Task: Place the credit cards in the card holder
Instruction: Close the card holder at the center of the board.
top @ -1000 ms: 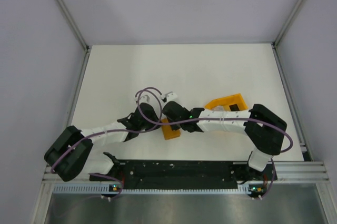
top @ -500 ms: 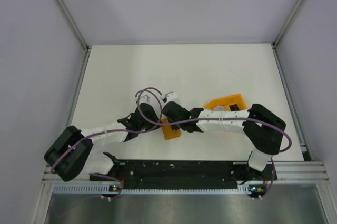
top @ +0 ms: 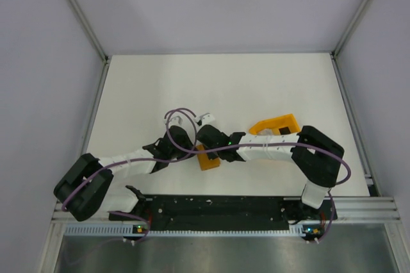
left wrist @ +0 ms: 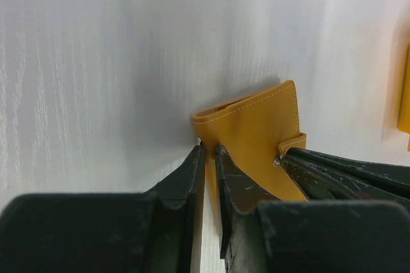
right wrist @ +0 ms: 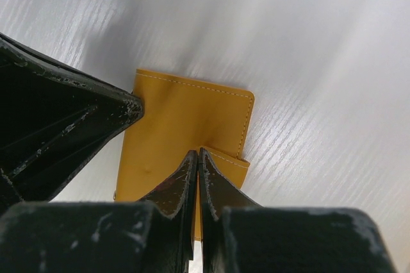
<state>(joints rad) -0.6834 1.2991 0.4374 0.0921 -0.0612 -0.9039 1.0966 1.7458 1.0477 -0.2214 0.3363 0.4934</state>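
Left gripper nearly pressed together, pinching the left edge of card holder by its far corner. Right gripper pressed together at clasp tab just ahead; can't tell if it grips. Card holder closed, flat on surface. What look like the credit cards lie in the orange tray at right, so opening and both insertions seem left.

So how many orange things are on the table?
2. A folded wallet lies front and centre where the two arms meet; another orange piece sits to its right, partly hidden by the right arm. More could be hidden under the arms.
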